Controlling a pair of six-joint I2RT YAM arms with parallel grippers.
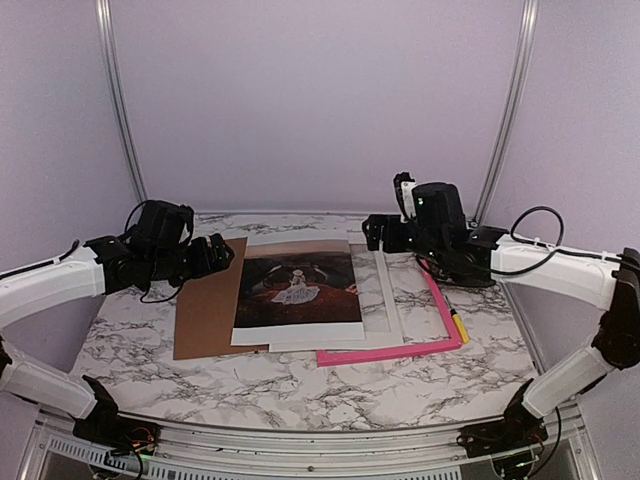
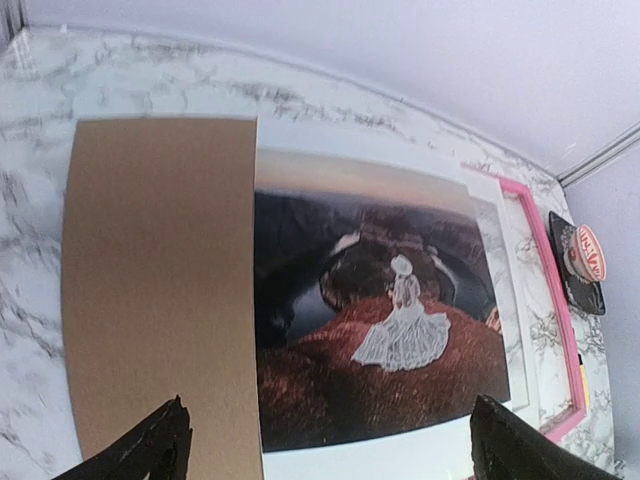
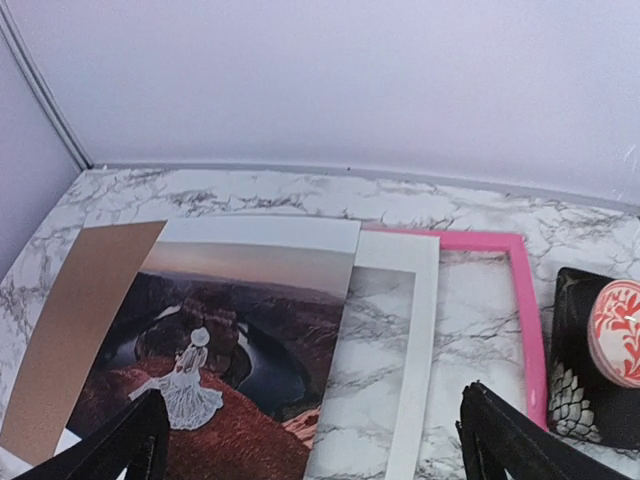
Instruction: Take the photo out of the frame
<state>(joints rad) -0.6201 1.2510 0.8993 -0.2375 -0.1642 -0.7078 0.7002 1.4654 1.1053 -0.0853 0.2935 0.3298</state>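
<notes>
Top external: the photo (image 1: 297, 283) lies centred on the desk (image 1: 300, 390), out of the pink frame (image 1: 442, 310). It overlaps a brown backing board (image 1: 205, 310) on its left and a white mat (image 1: 375, 290) on its right. The frame lies under the mat toward the right edge.

Left wrist: the left tool (image 2: 330, 430), spread wide, hangs above board and photo.

Right wrist: the right tool (image 3: 315, 415) is spread too. Only marble shows inside the frame, beside a black block (image 3: 585, 390) bearing a red-patterned disc (image 3: 620, 332), unseen from above.

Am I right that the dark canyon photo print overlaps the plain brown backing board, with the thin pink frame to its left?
Not quite: the top external view shows the thin pink frame right of the dark canyon photo print, which does overlap the plain brown backing board.
</notes>
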